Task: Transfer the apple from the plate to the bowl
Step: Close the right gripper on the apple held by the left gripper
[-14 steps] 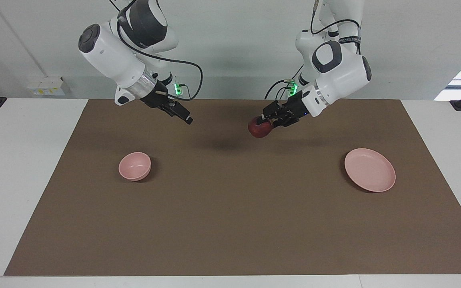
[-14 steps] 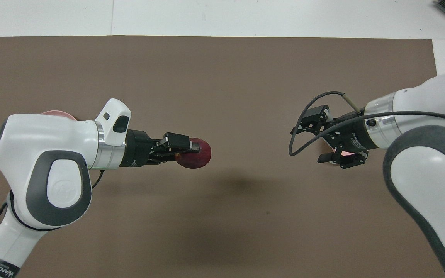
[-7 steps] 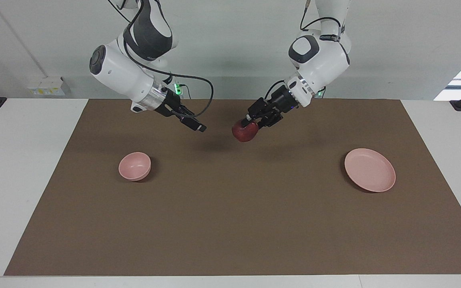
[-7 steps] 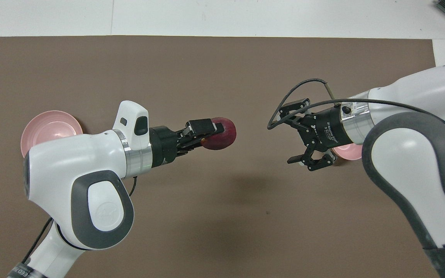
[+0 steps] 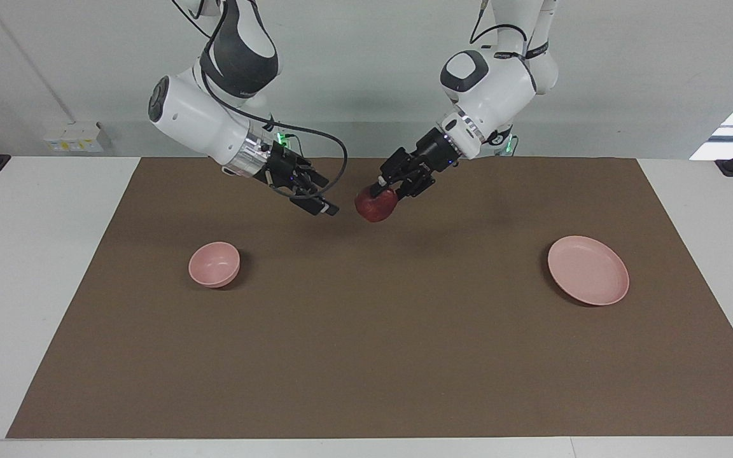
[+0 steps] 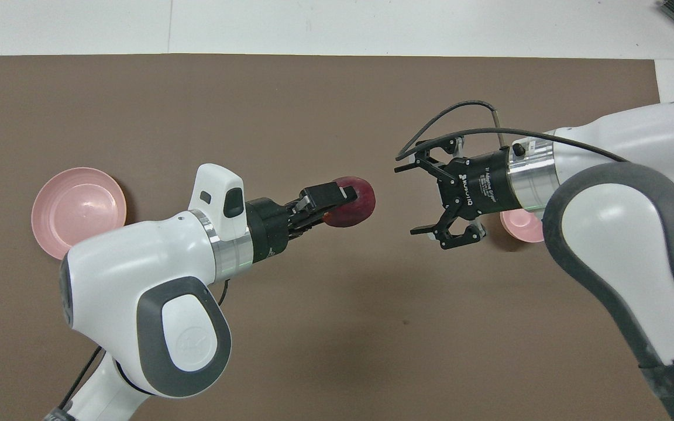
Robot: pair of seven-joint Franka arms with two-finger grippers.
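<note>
Brown matting covers the counter (image 5: 366, 356), and above its middle the apple (image 5: 376, 205) hangs clamped in the left end effector (image 5: 384, 187) — clear of the empty plate (image 5: 588, 270) at that arm's end. Facing it, fingers spread wide with nothing in them, the right end effector (image 5: 323, 205) hovers just beside the fruit, apparently lined up to receive it, since the bowl (image 5: 214, 264) sits toward the right arm's end. Compared with a second ago, both arms have closed in — the gap between apple and open fingers has shrunk to a sliver.
</note>
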